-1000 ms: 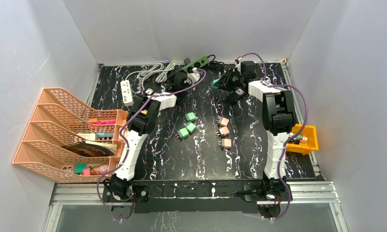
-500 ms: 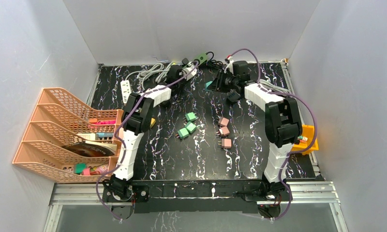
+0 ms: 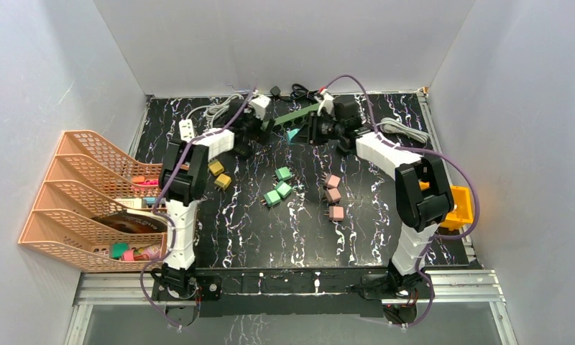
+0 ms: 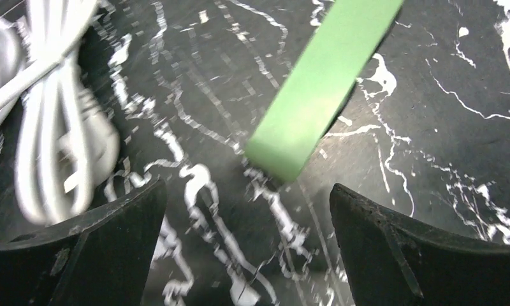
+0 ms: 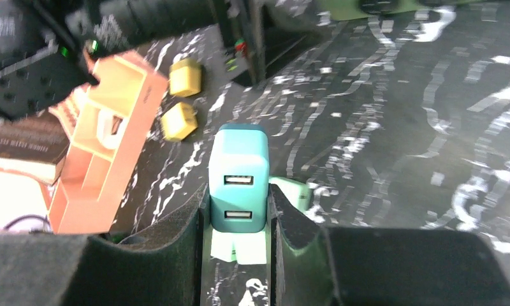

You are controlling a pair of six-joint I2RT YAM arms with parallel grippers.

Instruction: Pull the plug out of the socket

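Note:
The plug (image 5: 238, 173) is a teal charger block with two USB ports, and my right gripper (image 5: 238, 213) is shut on its sides. In the top view the plug (image 3: 293, 134) hangs just in front of the socket (image 3: 297, 113), a green power strip lying slanted at the back of the table, and stands apart from it. My right gripper (image 3: 304, 133) is to the plug's right. My left gripper (image 3: 263, 124) is at the strip's left end. Its jaws are wide open with only table between them. The strip's end (image 4: 316, 89) lies just beyond the open left gripper (image 4: 247, 239).
A white cable bundle (image 4: 42, 108) lies left of the left gripper. A white power strip (image 3: 187, 130), yellow plugs (image 3: 218, 172), green plugs (image 3: 277, 185) and pink plugs (image 3: 333, 194) lie on the table. An orange file rack (image 3: 90, 194) stands left, a yellow bin (image 3: 458, 205) right.
My left gripper has opened and let go of the green strip. Both arms have swung left. The right gripper has carried the teal plug leftwards and nearer, away from the strip.

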